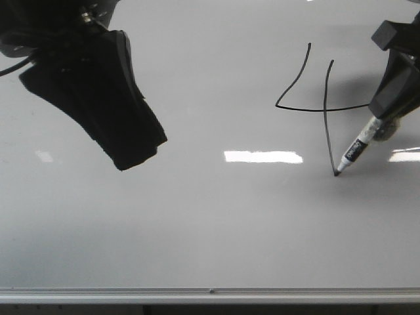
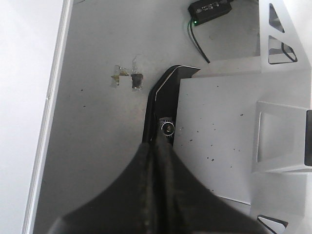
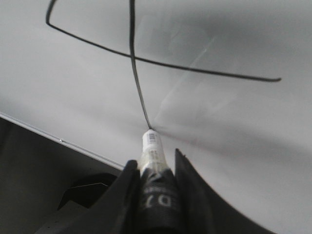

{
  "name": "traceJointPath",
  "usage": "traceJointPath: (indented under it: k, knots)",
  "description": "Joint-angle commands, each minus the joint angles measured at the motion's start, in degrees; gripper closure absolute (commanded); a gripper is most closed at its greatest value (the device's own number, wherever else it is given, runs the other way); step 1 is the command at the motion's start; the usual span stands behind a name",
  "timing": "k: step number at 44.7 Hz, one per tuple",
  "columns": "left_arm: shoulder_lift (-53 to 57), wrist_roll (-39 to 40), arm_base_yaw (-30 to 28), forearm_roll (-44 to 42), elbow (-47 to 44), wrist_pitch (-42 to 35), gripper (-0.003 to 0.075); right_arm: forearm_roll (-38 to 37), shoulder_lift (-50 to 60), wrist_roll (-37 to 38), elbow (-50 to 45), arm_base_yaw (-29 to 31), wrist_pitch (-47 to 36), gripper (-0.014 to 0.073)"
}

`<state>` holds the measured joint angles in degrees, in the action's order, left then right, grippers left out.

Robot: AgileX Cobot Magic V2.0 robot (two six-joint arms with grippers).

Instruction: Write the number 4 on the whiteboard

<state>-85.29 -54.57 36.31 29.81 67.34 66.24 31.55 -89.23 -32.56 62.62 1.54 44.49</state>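
Silver frame rail (image 1: pixel 210 293) running along near edge of whiteboard (image 1: pixel 197 216). Further in, right gripper (image 3: pixel 155 187) clamping marker (image 1: pixel 353 152) by barrel, tip touching board at foot of number 4 (image 1: pixel 325 108), figure looking complete. Marker light, stiff; glossy board slippery, so firm mid-barrel grip suiting. Left gripper (image 2: pixel 156 161) hanging over far left, jaws pressed together, holding nothing.

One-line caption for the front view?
Right gripper holds a marker, tip at the foot of a drawn 4 on the whiteboard.
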Motion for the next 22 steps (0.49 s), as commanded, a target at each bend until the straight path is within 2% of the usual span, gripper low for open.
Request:
traceJointPath:
  k: [1,6,10,11,12,14,18,20,22]
  knots:
    - [2.29,0.47,0.31,2.81,1.71,-0.73,0.0740,0.71,2.43,-0.52,1.55,0.11,-4.05,0.0656]
    - [2.29,0.47,0.31,2.97,1.71,-0.83,0.0696,1.37,5.42,-2.57,2.59,-0.82,1.81,0.0656]
    - [2.29,0.47,0.31,3.38,1.71,-1.74,0.0535,2.52,8.02,-6.13,4.13,-3.87,9.04,0.0656]
    - [2.29,0.47,0.31,3.74,1.71,-2.39,0.0461,2.72,8.44,-6.64,4.56,-4.80,10.58,0.0656]
    - [2.29,0.47,0.31,4.05,1.71,-2.71,0.0421,2.88,8.69,-6.95,4.99,-5.83,12.12,0.0656]
    - [2.29,0.35,0.31,4.84,1.71,-4.42,0.0276,3.28,8.99,-7.22,6.06,-8.40,15.31,0.0656]
    - [2.29,-0.27,0.31,6.69,1.71,-8.44,0.0055,3.73,9.01,-7.22,7.77,-13.76,18.30,0.0656]
    - [2.29,-1.75,0.31,7.41,1.71,-10.37,0.0016,4.20,9.01,-7.22,8.29,-16.20,18.28,0.0656]
    - [2.29,-2.93,0.31,8.16,1.71,-11.33,0.0026,5.07,9.01,-7.68,8.87,-18.85,18.20,0.0656]
